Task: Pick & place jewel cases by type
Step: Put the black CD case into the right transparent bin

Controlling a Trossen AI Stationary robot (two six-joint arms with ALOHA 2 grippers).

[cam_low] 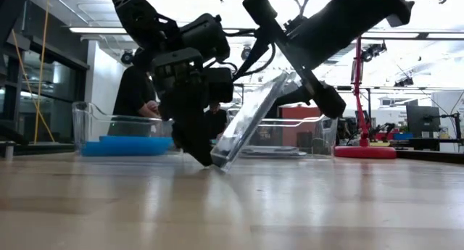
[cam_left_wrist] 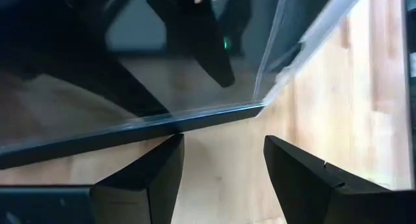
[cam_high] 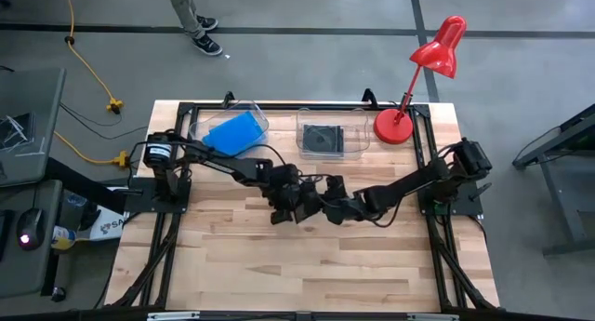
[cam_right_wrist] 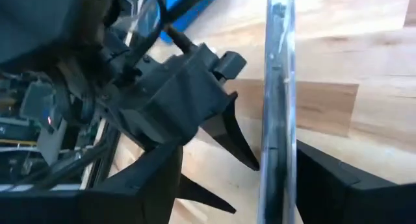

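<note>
Surface: pale wood planks, bare along the near side.
Jewel case: stands at the middle of the surface, tilted, with its lower edge on the wood and its upper edge leaning to the right. It has a clear face and a dark rim.
Left claw: reaches in from the left and points down at the lower edge of the jewel case. Its fingers are spread wide and hold nothing; the case's rim crosses just past their tips.
Right claw: reaches in from the right, at the upper part of the same case. Its fingers are wide and straddle the case edge-on, which sits close to one finger with a clear gap to the other. It is not clamped.
Left tub: clear plastic, at the far left of the surface, with a blue case inside.
Right tub: clear plastic, at the far middle, just right of the left tub, with a black case lying flat inside.
Lamp: red, its round base on the far right corner just beside the right tub.
Person: in a dark top, on the floor beyond the far edge, behind the left tub.
</note>
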